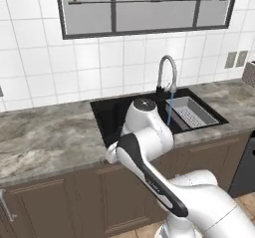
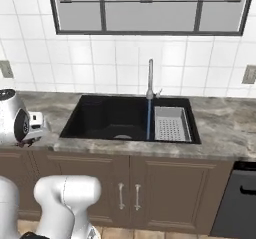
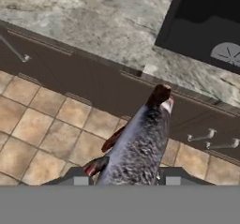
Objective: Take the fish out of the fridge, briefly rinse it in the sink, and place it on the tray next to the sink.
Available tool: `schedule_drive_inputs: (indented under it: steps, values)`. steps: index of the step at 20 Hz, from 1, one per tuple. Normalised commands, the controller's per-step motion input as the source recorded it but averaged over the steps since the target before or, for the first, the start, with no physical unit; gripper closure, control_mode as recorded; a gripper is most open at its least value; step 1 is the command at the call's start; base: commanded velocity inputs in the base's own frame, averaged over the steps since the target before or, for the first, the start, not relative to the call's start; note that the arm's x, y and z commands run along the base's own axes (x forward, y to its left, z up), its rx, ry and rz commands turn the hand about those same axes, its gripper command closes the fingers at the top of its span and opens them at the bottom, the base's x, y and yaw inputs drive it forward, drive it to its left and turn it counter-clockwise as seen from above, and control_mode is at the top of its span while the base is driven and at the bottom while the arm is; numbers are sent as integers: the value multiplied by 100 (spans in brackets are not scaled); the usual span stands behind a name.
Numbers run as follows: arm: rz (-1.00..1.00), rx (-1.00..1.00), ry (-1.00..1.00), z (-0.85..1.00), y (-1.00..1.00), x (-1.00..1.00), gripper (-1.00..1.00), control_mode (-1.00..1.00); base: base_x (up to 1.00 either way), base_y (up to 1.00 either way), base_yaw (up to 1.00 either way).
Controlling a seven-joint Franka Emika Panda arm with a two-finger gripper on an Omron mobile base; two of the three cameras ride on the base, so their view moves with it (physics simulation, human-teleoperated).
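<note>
Tool clamped on fish, in front of the bench left of the sink.

Hand view: fish (image 3: 140, 141) fills lower centre, head pointing up toward the bench (image 3: 93, 21) edge; tool (image 3: 126, 178) closed tight on its body at the bottom edge, tiled floor (image 3: 42, 120) and brown cabinet fronts (image 3: 103, 89) below it. Sink (image 2: 110, 117) black, mid-frame in right base view; tap (image 2: 150, 78) running a blue stream (image 2: 148, 118); grey strainer basket (image 2: 170, 124) in its right part.

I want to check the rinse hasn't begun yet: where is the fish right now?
The fish is clamped in the shut pincer in the hand view, hanging over the tiled floor in front of the cabinet doors, short of the black sink.
</note>
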Motion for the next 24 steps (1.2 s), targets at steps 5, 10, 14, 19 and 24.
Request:
schedule_drive_inputs:
  steps: [5, 10, 14, 19, 24]
  values:
    - [0, 0, 0, 0, 0, 0, 100, 100, 39, 100, -26]
    - [0, 0, 0, 0, 0, 0, 100, 100, -6, 100, -11]
    - [0, 0, 0, 0, 0, 0, 100, 100, -31, 100, 10]
    - [0, 0, 0, 0, 0, 0, 100, 100, -2, 100, 34]
    - [0, 0, 0, 0, 0, 0, 100, 100, 39, 97, 32]
